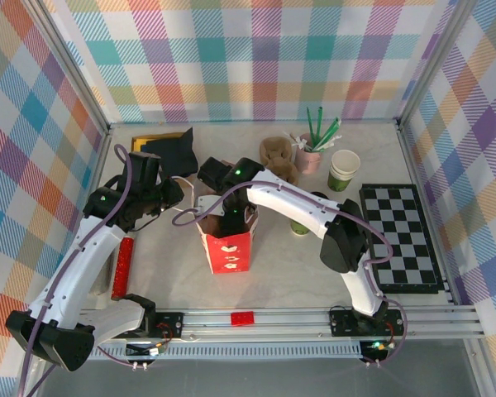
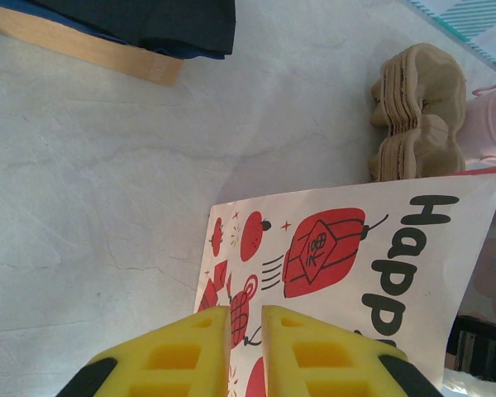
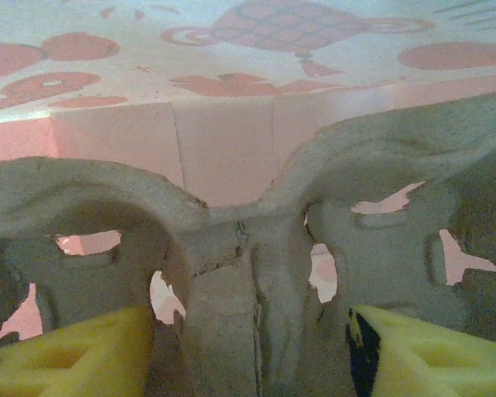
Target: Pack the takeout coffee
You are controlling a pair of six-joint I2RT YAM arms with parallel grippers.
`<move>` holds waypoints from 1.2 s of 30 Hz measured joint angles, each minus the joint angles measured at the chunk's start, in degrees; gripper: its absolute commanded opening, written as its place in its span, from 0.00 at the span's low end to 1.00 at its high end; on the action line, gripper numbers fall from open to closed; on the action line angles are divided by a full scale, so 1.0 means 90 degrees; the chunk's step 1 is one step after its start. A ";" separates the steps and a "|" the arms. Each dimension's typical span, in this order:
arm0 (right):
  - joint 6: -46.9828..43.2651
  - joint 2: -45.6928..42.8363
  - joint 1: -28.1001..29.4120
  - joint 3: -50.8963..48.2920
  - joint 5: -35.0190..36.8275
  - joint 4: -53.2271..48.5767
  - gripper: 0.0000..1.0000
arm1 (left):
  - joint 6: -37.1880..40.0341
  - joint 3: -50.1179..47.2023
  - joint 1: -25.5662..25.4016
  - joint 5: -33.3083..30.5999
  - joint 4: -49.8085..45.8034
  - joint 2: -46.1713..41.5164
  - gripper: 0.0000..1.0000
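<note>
Reaching right gripper [image 3: 252, 331]: hanging down inside the paper bag [image 1: 231, 252], yellow fingers [image 3: 66, 356] spreading wide to either side of the carrier's centre ridge, not closing on it.
left gripper [image 2: 245, 313]: pressing nearly together on the bag's printed wall, pinching the paper at the rim, sitting just left of the bag's mouth in the top view.
paper bag: standing upright at centre of the top view, mouth gaping upward.
cup carrier [image 3: 231, 273]: lying inside the bag, stretching across the lower half of the right wrist view, pink bag wall glowing behind it.
takeout coffee [image 1: 300, 226]: standing on the table [image 1: 281, 273] just right of the bag, outside it, partly hiding under the right arm [image 1: 289, 203].
pink cup [image 1: 308, 157]: holding green straws, standing up and right of centre, just beside a spare carrier stack [image 1: 277, 157].
checkered mat [image 1: 401, 240]: lying flat along the right edge.
</note>
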 measured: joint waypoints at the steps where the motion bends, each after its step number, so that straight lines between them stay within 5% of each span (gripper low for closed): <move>1: 0.0002 0.0002 0.0000 0.0027 0.0000 -0.0012 0.70 | 0.0000 0.0000 0.0000 0.0000 0.0000 0.0000 0.18; 16: 0.0049 0.0010 0.0041 0.0294 0.0049 -0.0245 0.97 | 0.0000 0.0000 0.0000 0.0000 0.0000 0.0000 0.18; 36: 0.0168 -0.0143 0.0306 0.0845 0.0549 -0.0668 0.99 | 0.0000 0.0002 0.0000 -0.0032 -0.0015 0.0000 0.19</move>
